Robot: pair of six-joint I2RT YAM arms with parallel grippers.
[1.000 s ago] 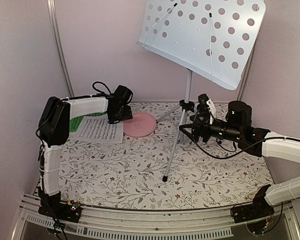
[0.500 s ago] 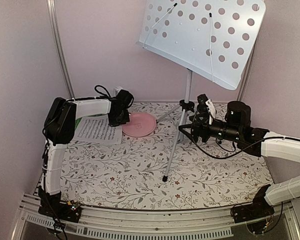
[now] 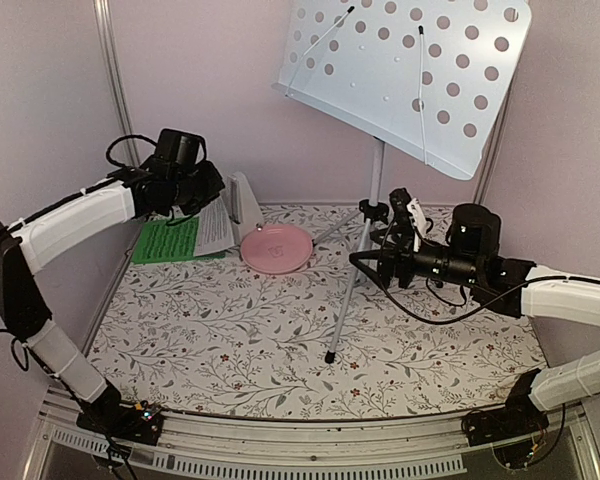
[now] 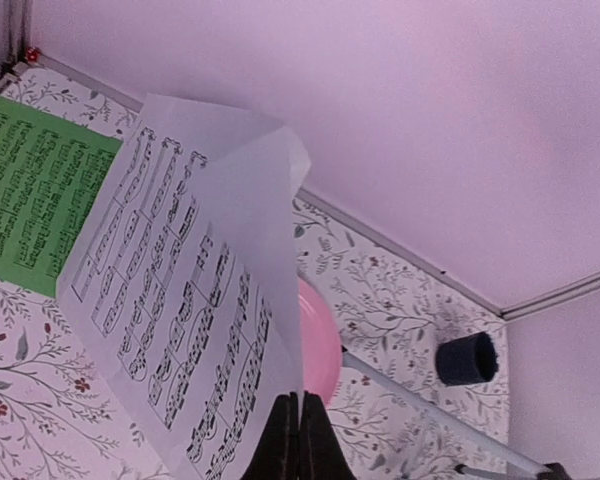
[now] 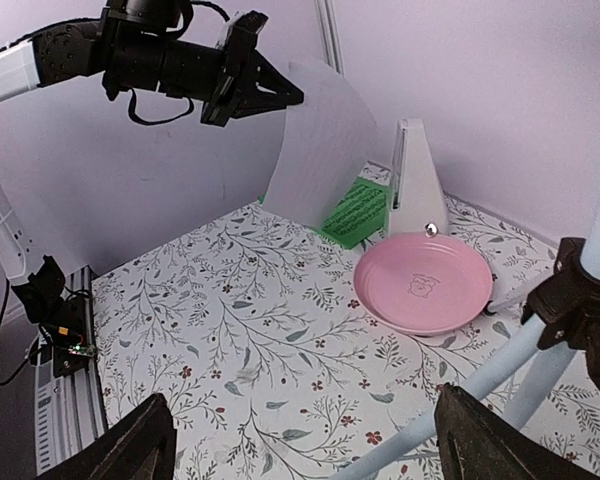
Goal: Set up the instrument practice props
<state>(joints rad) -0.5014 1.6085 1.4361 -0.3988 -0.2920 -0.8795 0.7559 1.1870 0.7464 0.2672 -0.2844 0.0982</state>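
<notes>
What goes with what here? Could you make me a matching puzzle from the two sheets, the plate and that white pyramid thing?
1 white sheet
2 green sheet
3 pink plate
4 white metronome

A upright beside the plate
B flat on the table, at its left edge
C pinched in the left gripper, up in the air
D round, nothing on it

Pairs: 1-C, 2-B, 3-D, 4-A
</notes>
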